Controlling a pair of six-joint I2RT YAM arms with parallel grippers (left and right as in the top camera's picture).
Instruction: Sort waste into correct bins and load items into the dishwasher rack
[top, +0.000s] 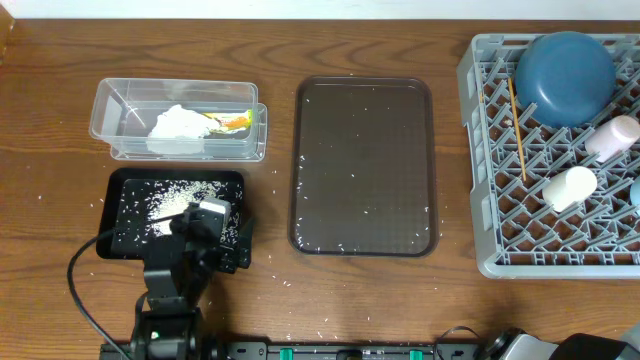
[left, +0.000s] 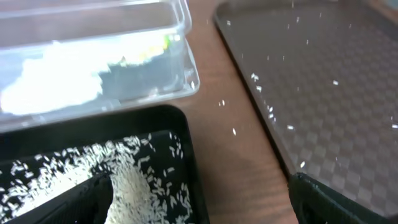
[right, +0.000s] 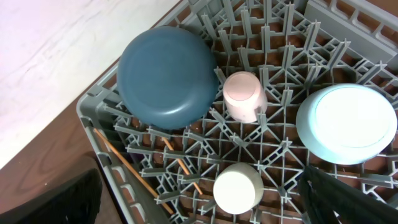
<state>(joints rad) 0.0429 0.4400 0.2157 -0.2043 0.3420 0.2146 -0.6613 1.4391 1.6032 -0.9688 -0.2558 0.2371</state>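
Loose white rice (top: 172, 200) lies in the shallow black tray (top: 118, 190). My left gripper (top: 240, 232) hovers open and empty over that tray's right edge; its wrist view (left: 199, 208) shows a rice heap (left: 127, 183) between tray and finger. The clear tub (top: 110, 110) holds the crumpled tissue (top: 178, 128) and the yellow-orange wrapper (top: 232, 121). The grey rack (top: 485, 150) holds the dark-blue bowl (top: 565, 62), pink cup (top: 612, 135), white cup (top: 570, 187), chopsticks (top: 517, 125) and light-blue bowl (right: 347, 123). My right gripper (right: 199, 211) is open in front of the rack.
The dark brown serving tray (top: 363, 165) lies in the middle with scattered rice grains on it. More grains dot the wooden table round the black tray and near the front edge. A black cable loops at the front left (top: 85, 290).
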